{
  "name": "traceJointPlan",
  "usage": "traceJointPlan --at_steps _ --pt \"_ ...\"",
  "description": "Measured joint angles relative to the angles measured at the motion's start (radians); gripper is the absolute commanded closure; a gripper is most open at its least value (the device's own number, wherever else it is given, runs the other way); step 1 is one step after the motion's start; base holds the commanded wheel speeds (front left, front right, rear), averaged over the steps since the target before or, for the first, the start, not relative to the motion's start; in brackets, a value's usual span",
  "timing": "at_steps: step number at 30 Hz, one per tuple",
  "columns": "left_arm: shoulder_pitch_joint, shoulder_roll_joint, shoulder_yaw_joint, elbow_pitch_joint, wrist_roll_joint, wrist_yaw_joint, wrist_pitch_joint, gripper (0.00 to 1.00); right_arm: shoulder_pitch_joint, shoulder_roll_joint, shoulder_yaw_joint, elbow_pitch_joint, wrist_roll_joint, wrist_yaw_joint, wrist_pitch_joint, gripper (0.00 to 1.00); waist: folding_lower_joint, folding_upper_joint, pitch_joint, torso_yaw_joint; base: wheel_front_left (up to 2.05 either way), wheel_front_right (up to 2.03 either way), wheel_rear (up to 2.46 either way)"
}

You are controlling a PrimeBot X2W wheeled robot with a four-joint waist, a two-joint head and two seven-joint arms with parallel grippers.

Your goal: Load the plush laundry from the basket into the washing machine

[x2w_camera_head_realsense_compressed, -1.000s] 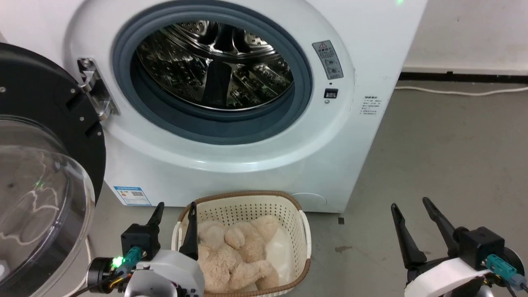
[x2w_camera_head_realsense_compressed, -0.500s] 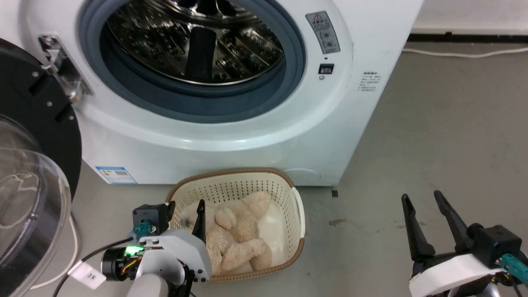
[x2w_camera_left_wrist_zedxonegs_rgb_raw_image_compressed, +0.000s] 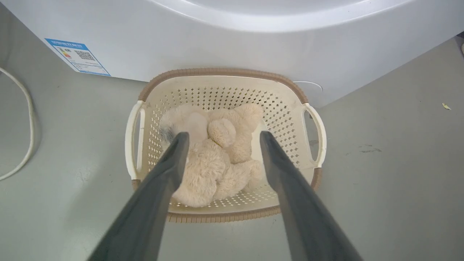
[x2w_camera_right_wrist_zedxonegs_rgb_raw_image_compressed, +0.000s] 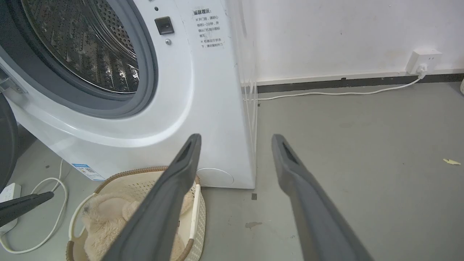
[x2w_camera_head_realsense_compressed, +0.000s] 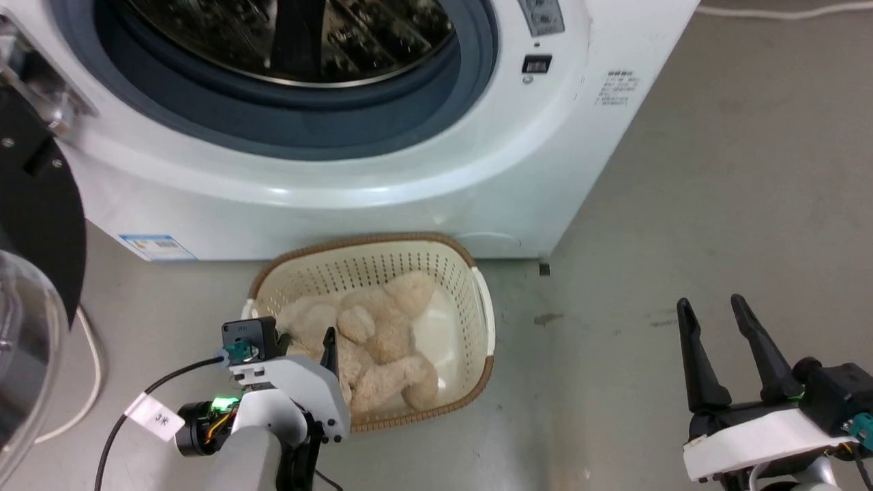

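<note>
- A grey, scuffed concrete floor [x2w_camera_head_realsense_compressed: 716, 170] is stretching across the room, carrying a few dark stains and a small pale scrap.
- A plain white wall [x2w_camera_right_wrist_zedxonegs_rgb_raw_image_compressed: 326, 32] is rising behind it, with a black skirting strip [x2w_camera_right_wrist_zedxonegs_rgb_raw_image_compressed: 362, 81] running along its foot.
- The large white front-loading washing machine [x2w_camera_head_realsense_compressed: 382, 184] is standing on the floor. Its grey rubber seal [x2w_camera_head_realsense_compressed: 286, 129] is ringing a perforated steel drum [x2w_camera_right_wrist_zedxonegs_rgb_raw_image_compressed: 83, 47] (nothing is showing inside but bare metal).
- Its black-rimmed clear round door [x2w_camera_head_realsense_compressed: 34, 225] is hanging wide open on the robot's left.
- The cream perforated plastic basket with a brown woven-look rim [x2w_camera_left_wrist_zedxonegs_rgb_raw_image_compressed: 224, 72] is sitting on the floor just in front of the machine's base.
- The beige shaggy plush laundry [x2w_camera_left_wrist_zedxonegs_rgb_raw_image_compressed: 206, 170] is lying curled inside the basket, on its floor.
- The left gripper [x2w_camera_left_wrist_zedxonegs_rgb_raw_image_compressed: 223, 135] is hovering over the basket with its fingers spread apart, one on either side of the toy. I cannot tell whether the tips are touching the fur.
- The right gripper [x2w_camera_head_realsense_compressed: 710, 301] is holding its fingers apart over bare floor, well apart from the basket.
- A thin white cable [x2w_camera_right_wrist_zedxonegs_rgb_raw_image_compressed: 326, 93] is trailing along the skirting to a white wall socket [x2w_camera_right_wrist_zedxonegs_rgb_raw_image_compressed: 422, 58].
- A blue energy label [x2w_camera_left_wrist_zedxonegs_rgb_raw_image_compressed: 78, 56] is sticking to the machine's lower front.
</note>
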Motion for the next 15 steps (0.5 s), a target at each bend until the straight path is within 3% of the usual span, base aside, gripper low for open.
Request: traceJointPlan --at_steps 9,15 --pt "-0.065 0.007 -0.009 0.101 -0.053 0.028 0.011 0.0 -0.012 0.0 -0.004 -0.026 0.035 0.0 -0.022 0.0 0.0 0.0 0.095 -0.01 0.0 0.0 0.0" --pt "-0.13 0.008 -0.023 0.184 -0.089 0.074 0.037 0.0 -0.015 0.0 -0.004 -0.049 0.061 0.0 -0.035 0.0 0.0001 0.0 0.173 -0.013 0.0 0.0 0.0"
